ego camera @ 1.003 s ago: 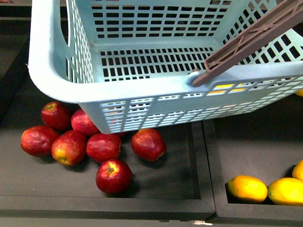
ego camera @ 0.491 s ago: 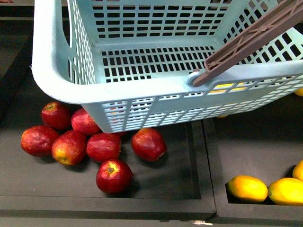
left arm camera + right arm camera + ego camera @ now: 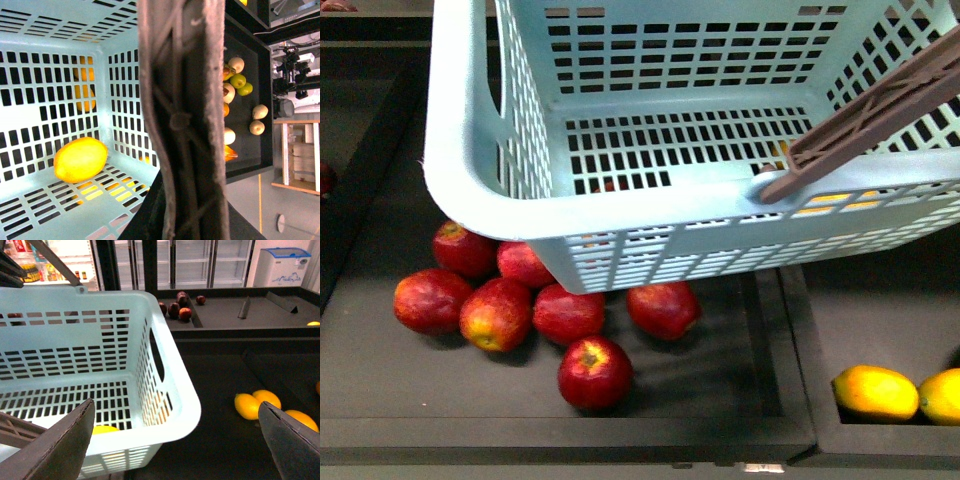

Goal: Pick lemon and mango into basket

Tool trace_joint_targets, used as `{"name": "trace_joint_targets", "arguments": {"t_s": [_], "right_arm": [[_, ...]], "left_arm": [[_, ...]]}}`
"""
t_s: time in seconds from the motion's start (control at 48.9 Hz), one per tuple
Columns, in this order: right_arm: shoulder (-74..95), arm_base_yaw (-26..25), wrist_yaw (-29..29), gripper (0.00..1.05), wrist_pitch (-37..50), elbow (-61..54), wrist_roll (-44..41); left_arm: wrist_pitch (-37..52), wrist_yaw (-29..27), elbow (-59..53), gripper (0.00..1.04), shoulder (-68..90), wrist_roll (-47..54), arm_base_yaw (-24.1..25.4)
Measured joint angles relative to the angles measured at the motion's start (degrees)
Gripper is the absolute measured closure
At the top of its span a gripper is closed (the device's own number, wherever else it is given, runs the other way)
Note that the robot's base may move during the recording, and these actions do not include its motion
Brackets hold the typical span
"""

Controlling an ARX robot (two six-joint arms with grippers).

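Observation:
The mint-green basket (image 3: 460, 150) hangs above the dark trays, and my left gripper (image 3: 187, 220) is shut on its brown handle (image 3: 182, 100). A plump orange-yellow fruit, lemon-like (image 3: 80, 160), lies on the basket floor; it also shows in the right wrist view (image 3: 105, 430). Orange-yellow oval fruits (image 3: 875, 392) lie in the right tray, also in the right wrist view (image 3: 247, 406); I cannot tell lemon from mango among them. My right gripper (image 3: 175, 450) is open and empty beside the basket's corner (image 3: 170, 390).
Several red apples (image 3: 595, 372) lie in the black tray (image 3: 760, 360) under the basket. A raised divider (image 3: 798, 400) separates it from the tray with the yellow fruits. More apples (image 3: 180, 310) lie in a far tray. Green and pale fruits (image 3: 240, 80) fill another bin.
In the front view the basket, apples and trays have all shifted to the right. The basket stays held by its handle.

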Motion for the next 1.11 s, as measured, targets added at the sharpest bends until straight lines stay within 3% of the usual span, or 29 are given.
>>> {"name": "trace_joint_targets", "arguments": {"t_s": [1.105], "right_arm": [[-0.13,0.04,-0.2,0.09,-0.2,-0.02,-0.02]], "left_arm": [[0.0,-0.98,0.0,0.99,0.02,0.07,0.74]]}}
